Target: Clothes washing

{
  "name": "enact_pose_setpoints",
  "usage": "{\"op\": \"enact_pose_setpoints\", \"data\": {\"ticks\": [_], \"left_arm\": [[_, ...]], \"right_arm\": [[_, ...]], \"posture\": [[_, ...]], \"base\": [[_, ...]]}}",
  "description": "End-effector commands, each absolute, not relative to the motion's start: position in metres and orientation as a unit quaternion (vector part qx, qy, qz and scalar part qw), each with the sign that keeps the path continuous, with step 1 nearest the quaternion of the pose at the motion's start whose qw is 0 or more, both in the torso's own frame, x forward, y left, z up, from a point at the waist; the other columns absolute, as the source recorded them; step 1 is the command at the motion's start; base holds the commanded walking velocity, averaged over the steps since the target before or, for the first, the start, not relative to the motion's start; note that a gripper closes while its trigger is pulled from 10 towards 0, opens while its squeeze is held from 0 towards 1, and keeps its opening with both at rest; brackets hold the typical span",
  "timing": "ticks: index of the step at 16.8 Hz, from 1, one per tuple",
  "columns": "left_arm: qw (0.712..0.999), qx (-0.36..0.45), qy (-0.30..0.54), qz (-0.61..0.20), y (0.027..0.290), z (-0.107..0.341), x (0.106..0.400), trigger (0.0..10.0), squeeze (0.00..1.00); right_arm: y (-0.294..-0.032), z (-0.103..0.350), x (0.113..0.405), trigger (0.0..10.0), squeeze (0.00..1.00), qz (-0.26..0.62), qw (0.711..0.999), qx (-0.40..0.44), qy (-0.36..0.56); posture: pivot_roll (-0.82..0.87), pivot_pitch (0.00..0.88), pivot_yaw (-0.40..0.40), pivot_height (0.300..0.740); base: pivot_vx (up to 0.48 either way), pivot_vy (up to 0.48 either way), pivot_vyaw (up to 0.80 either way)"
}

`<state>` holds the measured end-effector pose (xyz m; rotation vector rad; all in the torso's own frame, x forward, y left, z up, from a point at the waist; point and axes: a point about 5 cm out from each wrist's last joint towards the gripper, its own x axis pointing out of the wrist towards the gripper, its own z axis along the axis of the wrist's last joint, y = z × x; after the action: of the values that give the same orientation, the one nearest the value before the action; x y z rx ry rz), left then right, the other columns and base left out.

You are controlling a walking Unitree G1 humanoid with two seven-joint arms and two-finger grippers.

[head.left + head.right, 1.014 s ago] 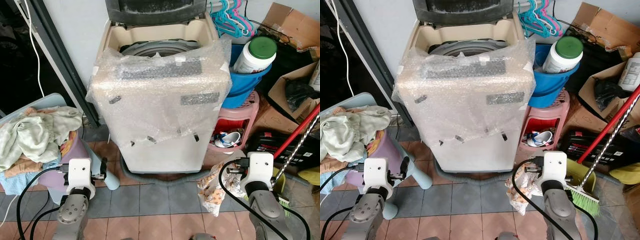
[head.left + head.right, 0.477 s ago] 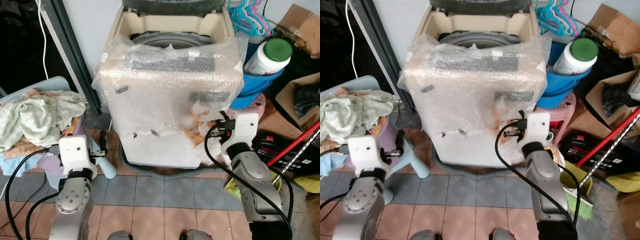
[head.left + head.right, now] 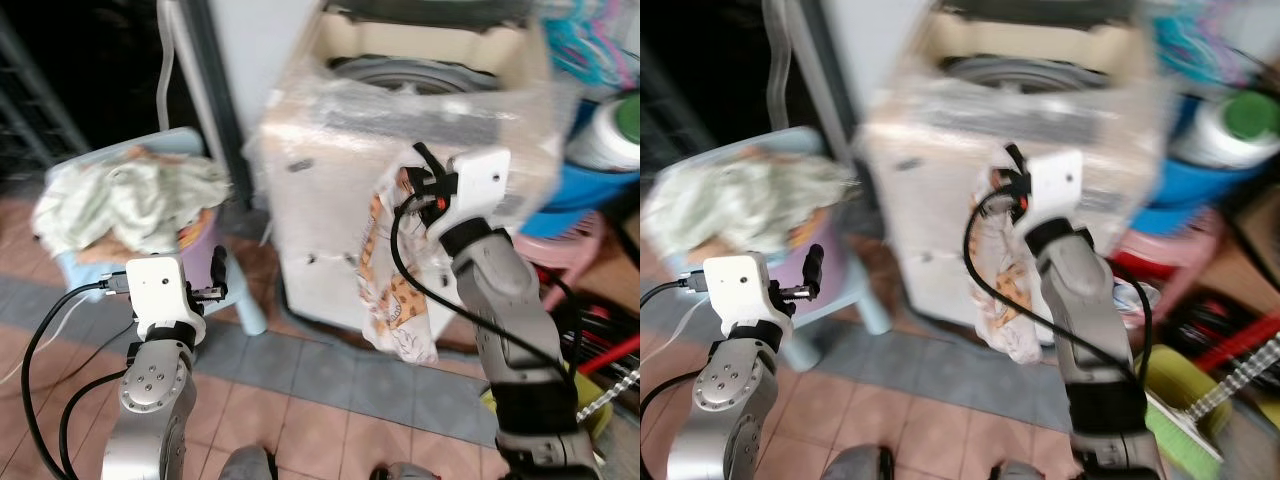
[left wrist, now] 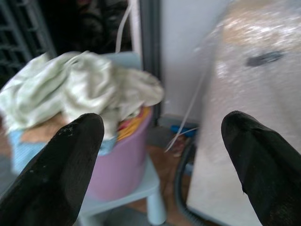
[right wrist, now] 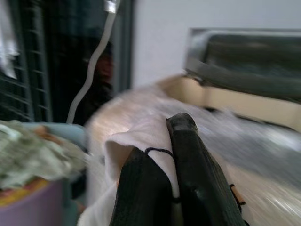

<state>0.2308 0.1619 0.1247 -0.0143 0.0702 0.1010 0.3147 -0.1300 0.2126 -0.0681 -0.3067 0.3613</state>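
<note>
Bubble wrap covers the front and top edge of the beige washing machine (image 3: 400, 170), whose lid stands raised over the open drum. Compared with half a second ago, the right gripper (image 5: 162, 155) has risen from the machine's lower front to about the level of its top edge, and the patterned cloth (image 3: 395, 290) it carries, white with orange and dark print, now hangs full length down the machine's front instead of bunching low by the floor. Its jaws are clamped together on the top fold of that cloth. The whole scene has also shifted sideways and blurred, which is camera motion. The left gripper (image 4: 160, 160) stays low beside the light blue stool (image 3: 235, 300), jaws wide apart and holding nothing. On the stool sits a purple basin (image 4: 122, 155) heaped with pale green laundry (image 3: 140, 200). No writing or label can be read; the views are too blurred. The floor (image 3: 300, 400) is tiled in terracotta and grey. A white bottle with a green cap (image 3: 1230, 130) stands in a blue tub to the machine's right.
</note>
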Motion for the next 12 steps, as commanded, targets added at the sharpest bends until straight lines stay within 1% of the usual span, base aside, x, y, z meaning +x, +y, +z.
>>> {"op": "enact_pose_setpoints", "data": {"ticks": [1,5,7,8,10,11,12], "left_arm": [[0.998,-0.010,0.036,0.054,0.163,0.127,0.231,10.0,0.00],[0.998,-0.010,0.034,0.055,0.163,0.128,0.232,10.0,0.00],[0.998,-0.010,0.034,0.055,0.164,0.128,0.233,10.0,0.00],[0.998,-0.010,0.034,0.057,0.164,0.128,0.234,10.0,0.00],[0.998,-0.012,0.036,0.057,0.162,0.127,0.234,10.0,0.00],[0.998,-0.015,0.039,0.052,0.159,0.126,0.234,10.0,0.00],[0.998,-0.015,0.042,0.053,0.158,0.125,0.235,10.0,0.00]], "right_arm": [[-0.126,0.227,0.321,10.0,0.00,0.194,0.965,-0.031,-0.176],[-0.134,0.251,0.338,10.0,0.00,0.182,0.962,-0.024,-0.199],[-0.141,0.258,0.347,10.0,0.00,0.162,0.966,-0.029,-0.200],[-0.156,0.268,0.358,10.0,0.00,0.114,0.973,-0.029,-0.200],[-0.173,0.280,0.368,10.0,0.00,0.067,0.977,-0.028,-0.203],[-0.200,0.313,0.377,10.0,0.00,-0.007,0.971,-0.035,-0.237],[-0.211,0.328,0.378,10.0,0.00,-0.034,0.966,-0.029,-0.256]], "posture": [[-0.01,0.053,0.037,0.740],[-0.01,0.047,0.034,0.740],[-0.01,0.046,0.033,0.740],[-0.01,0.042,0.035,0.740],[-0.01,0.041,0.035,0.740],[-0.02,0.039,0.036,0.740],[-0.02,0.039,0.036,0.740]], "base": [[0.266,0.000,0.77],[0.296,0.000,0.77],[0.326,0.000,0.54],[0.356,0.000,0.00],[0.352,0.000,0.00],[0.322,0.000,0.00],[0.000,0.000,0.00]]}}
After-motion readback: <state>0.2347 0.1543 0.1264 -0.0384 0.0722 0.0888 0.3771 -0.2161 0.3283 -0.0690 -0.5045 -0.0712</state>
